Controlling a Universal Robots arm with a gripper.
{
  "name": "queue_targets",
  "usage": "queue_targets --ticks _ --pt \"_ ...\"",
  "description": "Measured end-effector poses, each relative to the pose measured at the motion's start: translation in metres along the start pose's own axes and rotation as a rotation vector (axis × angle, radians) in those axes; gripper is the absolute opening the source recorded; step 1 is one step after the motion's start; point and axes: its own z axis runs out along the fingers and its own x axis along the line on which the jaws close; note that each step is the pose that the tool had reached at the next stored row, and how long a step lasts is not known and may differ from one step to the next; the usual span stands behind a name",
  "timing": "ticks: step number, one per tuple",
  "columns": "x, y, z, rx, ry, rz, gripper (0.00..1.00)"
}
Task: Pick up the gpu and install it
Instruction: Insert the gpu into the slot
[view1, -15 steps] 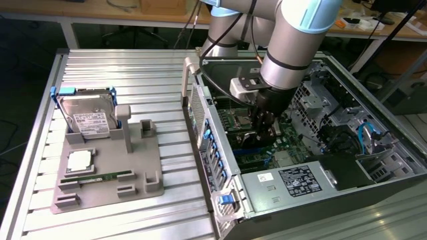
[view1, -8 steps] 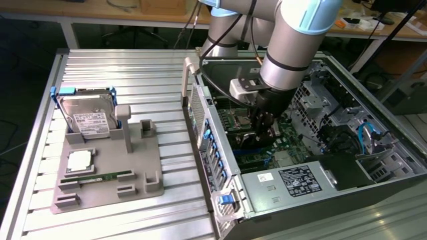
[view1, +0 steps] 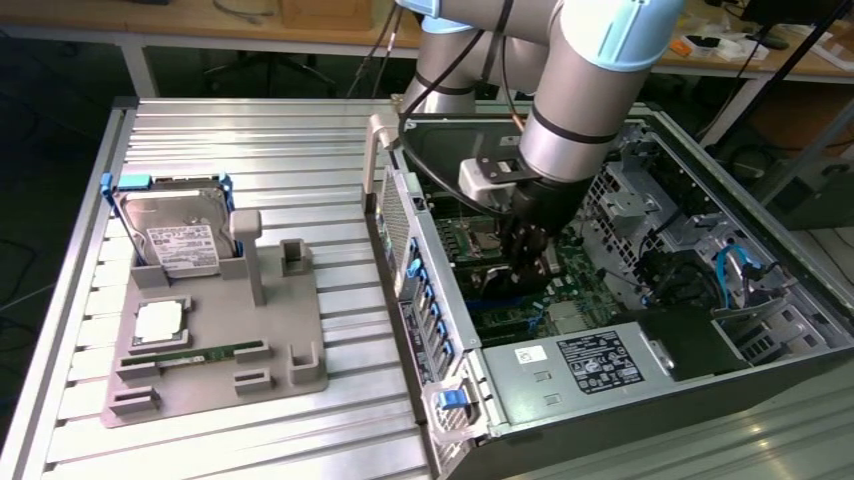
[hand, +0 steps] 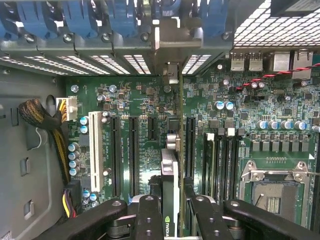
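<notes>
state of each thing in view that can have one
gpu: held edge-on between the jaws, over the motherboard slots
gripper: shut on the gpu
computer case: side open
hard drive: propped in grey holder
memory stick: lying in holder

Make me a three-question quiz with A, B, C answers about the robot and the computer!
1. Where is the gpu?
A. On the grey holder
B. Inside the computer case, over the motherboard
C. On the floor

2. What colour are the clips along the case's slot openings?
A. Blue
B. Red
C. Yellow

3. What is the gripper doing?
A. Hanging open, holding nothing
B. Gripping the hard drive
C. Jaws shut on the gpu

Answers: 1 B, the card stands edge-on above the slots. 2 A, blue in the wrist view. 3 C, both fingers press the card.
</notes>
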Motion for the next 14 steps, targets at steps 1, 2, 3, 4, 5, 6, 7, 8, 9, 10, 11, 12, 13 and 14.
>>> queue_targets --ticks 1,2,3,4,5,6,7,8,9,10,11,12,13,14 --pt "0.0000 0.0000 0.0000 0.0000 0.0000 0.000 0.27" --pt "0.0000 0.0000 0.0000 0.0000 0.0000 0.000 0.27" --pt "0.0000 0.0000 0.0001 0.0000 -0.0001 0.000 0.27" --pt "0.0000 0.0000 0.0001 0.0001 -0.0001 0.000 0.27" --pt "0.0000 0.0000 0.0001 0.0001 -0.0001 0.000 0.27" --pt "0.0000 0.0000 0.0001 0.0001 -0.0001 0.000 0.27" --pt "0.0002 0.0000 0.0002 0.0002 -0.0003 0.000 0.27" --pt "0.0005 0.0000 0.0002 0.0002 -0.0004 0.000 0.27" --pt "0.0010 0.0000 0.0002 0.0002 -0.0003 0.000 0.27" --pt "0.0017 -0.0001 0.0002 0.0002 -0.0003 0.000 0.27" --pt "0.0026 0.0000 0.0003 0.0002 -0.0003 0.000 0.27" --pt "0.0027 0.0000 0.0003 0.0002 -0.0003 0.000 0.27" --pt "0.0027 0.0000 0.0003 0.0001 -0.0002 0.000 0.27" --pt "0.0027 0.0000 0.0007 0.0001 -0.0002 0.000 0.27"
